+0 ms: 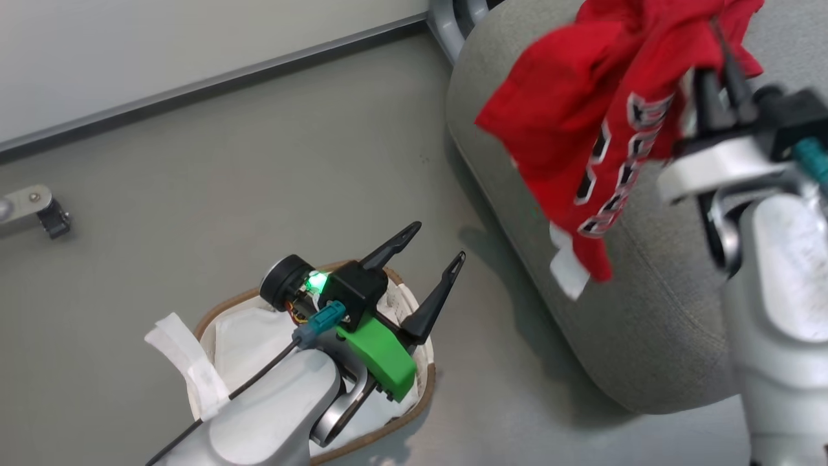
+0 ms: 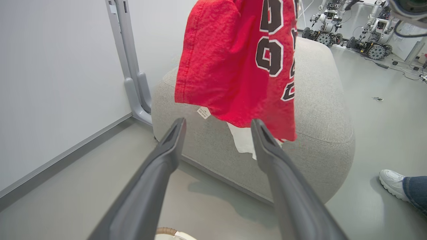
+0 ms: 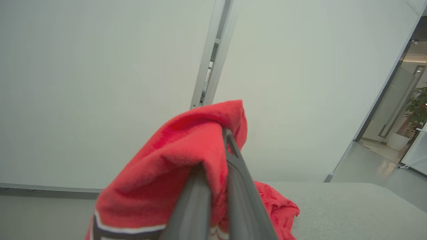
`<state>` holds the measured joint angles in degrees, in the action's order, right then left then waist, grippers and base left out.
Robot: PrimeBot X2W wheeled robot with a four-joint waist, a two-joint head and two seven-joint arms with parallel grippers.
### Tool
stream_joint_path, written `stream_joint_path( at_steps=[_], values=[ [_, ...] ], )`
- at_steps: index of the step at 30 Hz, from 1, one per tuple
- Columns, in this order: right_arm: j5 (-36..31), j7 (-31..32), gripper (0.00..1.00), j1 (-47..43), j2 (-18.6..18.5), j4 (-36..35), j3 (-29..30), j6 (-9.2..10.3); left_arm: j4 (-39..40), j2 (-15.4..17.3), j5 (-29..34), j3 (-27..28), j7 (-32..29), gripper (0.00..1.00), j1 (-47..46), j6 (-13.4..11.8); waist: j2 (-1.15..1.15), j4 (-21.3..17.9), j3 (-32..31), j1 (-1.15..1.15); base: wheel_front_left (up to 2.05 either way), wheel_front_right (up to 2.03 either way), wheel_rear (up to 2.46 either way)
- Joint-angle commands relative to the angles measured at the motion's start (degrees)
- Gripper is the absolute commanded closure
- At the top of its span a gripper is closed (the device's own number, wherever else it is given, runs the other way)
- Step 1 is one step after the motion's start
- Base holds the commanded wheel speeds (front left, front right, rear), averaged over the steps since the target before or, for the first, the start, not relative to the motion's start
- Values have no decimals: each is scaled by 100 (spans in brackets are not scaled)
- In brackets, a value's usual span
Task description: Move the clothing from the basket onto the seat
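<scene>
My right gripper is shut on a piece of the clothing, a red garment with dark, white-edged lettering. It hangs above the near edge of the seat, a large grey cushion, with a white piece dangling from its lower hem. In the right wrist view the fingers pinch bunched red fabric above the seat's top. My left gripper stands open over the basket, nothing between its fingers. From the left wrist the garment hangs before the seat, beyond that gripper.
White cloth lines the basket and a strip sticks out beside my left arm. A grey metal post stands by the wall behind the seat. A caster sits on the floor at far left. A person's shoe is right of the seat.
</scene>
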<state>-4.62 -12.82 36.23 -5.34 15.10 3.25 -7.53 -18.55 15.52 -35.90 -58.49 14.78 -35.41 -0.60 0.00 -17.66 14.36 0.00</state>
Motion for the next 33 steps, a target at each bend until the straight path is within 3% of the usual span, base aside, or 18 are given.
stream_joint_path(
  at_steps=[1,11,22,30,33],
  values=[
    [-37,59,100,258,-69,-81,67,8,46,52,12,34,28,0,-107,-40,0,131,133,0,0,0,0],
    [-87,871,100,2034,-873,-145,283,8,286,151,138,90,-65,0,-354,-151,0,437,677,0,0,0,0],
    [-170,1702,100,3754,-2277,487,638,8,679,241,344,42,-263,0,-732,-276,0,761,1503,0,0,0,0],
    [-258,1849,100,3709,-3319,1137,973,8,844,243,544,-17,-389,0,-1038,-281,0,1016,2062,0,0,0,0],
    [-292,1740,100,3399,-3335,1456,1201,8,902,288,594,-29,-440,0,-1123,-291,0,1053,2220,0,0,0,0]
  ],
)
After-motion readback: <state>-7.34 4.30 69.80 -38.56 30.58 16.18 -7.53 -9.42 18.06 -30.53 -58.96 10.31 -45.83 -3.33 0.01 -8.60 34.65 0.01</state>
